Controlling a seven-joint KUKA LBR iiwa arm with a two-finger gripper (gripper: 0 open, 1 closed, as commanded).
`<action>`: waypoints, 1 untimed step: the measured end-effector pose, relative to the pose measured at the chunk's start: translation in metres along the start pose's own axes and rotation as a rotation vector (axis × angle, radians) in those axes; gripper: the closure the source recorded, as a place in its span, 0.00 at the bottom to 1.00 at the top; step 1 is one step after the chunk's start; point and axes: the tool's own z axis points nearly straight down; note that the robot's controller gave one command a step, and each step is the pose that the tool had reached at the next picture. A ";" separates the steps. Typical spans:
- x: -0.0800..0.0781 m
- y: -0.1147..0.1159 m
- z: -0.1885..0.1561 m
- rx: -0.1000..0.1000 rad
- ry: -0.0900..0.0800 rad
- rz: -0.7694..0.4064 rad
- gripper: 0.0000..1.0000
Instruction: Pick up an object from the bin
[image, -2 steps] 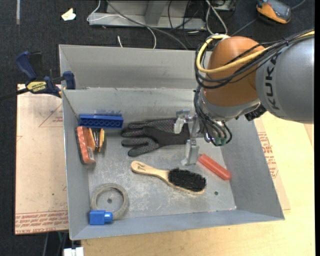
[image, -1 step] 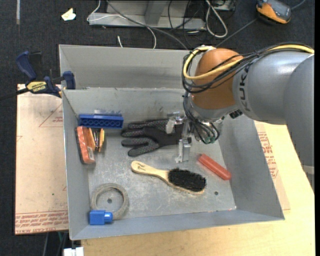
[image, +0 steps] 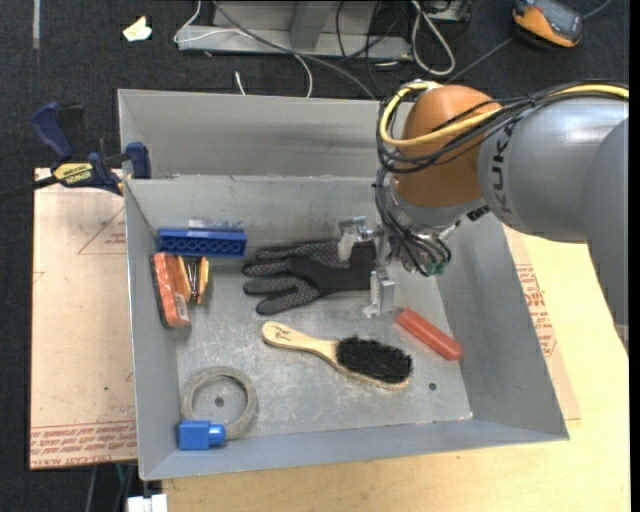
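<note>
Along the bin's (image: 141, 330) left wall I see a blue bar (image: 200, 241), an orange pack (image: 171, 290) and a tape roll (image: 219, 397). Mid-floor lies the black glove (image: 295, 275), its cuff between my gripper's (image: 368, 265) spread, unclenched fingers. The brush (image: 345, 355) and the red marker (image: 428, 334) crowd just in front, and the front-right corner floor is open.

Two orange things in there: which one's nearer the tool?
The orange stick on the right, lying just beside the tool. The orange pack lies at the far left, beyond the glove.
</note>
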 end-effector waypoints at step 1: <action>-0.003 0.002 0.009 -0.001 0.002 0.152 0.00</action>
